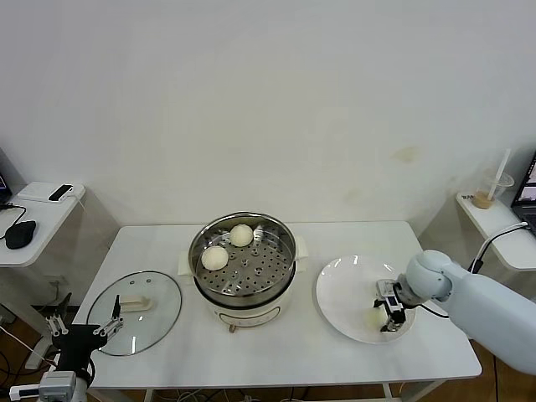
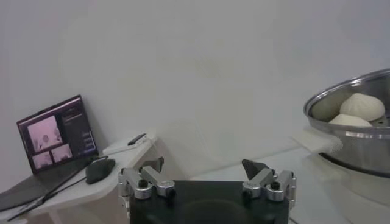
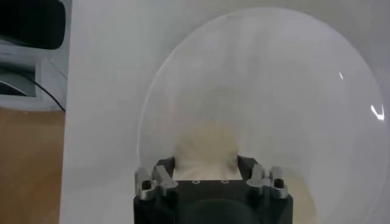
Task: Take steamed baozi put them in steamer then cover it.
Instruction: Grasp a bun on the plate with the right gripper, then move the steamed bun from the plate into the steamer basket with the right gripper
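Right gripper (image 1: pixel 390 319) is closing on a baozi (image 3: pixel 206 149) on the plate (image 1: pixel 343 289) right of the steamer (image 1: pixel 243 260) — left gripper (image 1: pixel 81 328) spread wide, empty.

On the plate (image 1: pixel 347 289), the right gripper (image 1: pixel 390 319) hides most of a bun (image 1: pixel 376 317); only a pale edge shows beside its fingers. From the right wrist, that bun (image 3: pixel 206 148) is blurred, its lower part hidden behind the gripper (image 3: pixel 206 172) body, and the plate's (image 3: pixel 304 91) rim runs off the frame. From the left wrist, the steamer (image 2: pixel 356 131) is cut off at the frame's edge, its wall hiding the lower halves of two buns (image 2: pixel 362 106). The left gripper (image 1: pixel 82 327) is partly cut off at the head view's bottom corner.
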Controlling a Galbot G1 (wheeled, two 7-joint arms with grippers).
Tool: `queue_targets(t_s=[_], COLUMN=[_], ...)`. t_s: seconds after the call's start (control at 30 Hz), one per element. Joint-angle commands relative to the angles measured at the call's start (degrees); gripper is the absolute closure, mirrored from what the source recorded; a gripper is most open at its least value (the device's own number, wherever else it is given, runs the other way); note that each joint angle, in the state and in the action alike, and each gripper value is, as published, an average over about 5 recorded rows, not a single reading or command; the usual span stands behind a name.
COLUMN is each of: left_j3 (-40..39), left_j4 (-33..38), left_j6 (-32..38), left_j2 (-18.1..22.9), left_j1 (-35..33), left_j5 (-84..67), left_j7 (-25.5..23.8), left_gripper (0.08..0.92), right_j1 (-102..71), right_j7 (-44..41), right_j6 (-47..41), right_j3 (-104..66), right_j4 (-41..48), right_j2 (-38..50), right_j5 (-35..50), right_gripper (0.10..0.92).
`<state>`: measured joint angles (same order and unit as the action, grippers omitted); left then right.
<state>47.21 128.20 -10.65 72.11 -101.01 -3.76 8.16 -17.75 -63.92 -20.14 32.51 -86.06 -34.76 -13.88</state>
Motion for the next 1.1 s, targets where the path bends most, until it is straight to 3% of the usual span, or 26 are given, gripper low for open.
queue_targets(t_s=[0.03, 0.6, 1.1], left_j3=[-0.1, -0.1, 0.4], left_j4=[0.1, 0.5, 0.2], left_j6=[0.0, 0.0, 0.1], left_j2=[0.0, -0.6, -0.7], left_j1=[0.0, 0.2, 0.2], left_j5=[0.0, -0.1, -0.5], left_j7=[0.0, -0.1, 0.2], left_gripper=[0.177, 0.177, 0.177], right_j1=[0.5, 23.4, 45.1], right_j7=[-0.2, -1.6, 0.1], right_j6=[0.0, -0.6, -2.1], right_j3=[0.0, 6.4, 17.4], right_j4=[0.1, -2.4, 4.6], right_j2=[-0.1, 1.9, -15.7], right_j5=[0.0, 9.3, 16.8], right_gripper=[0.474, 0.465, 0.465])
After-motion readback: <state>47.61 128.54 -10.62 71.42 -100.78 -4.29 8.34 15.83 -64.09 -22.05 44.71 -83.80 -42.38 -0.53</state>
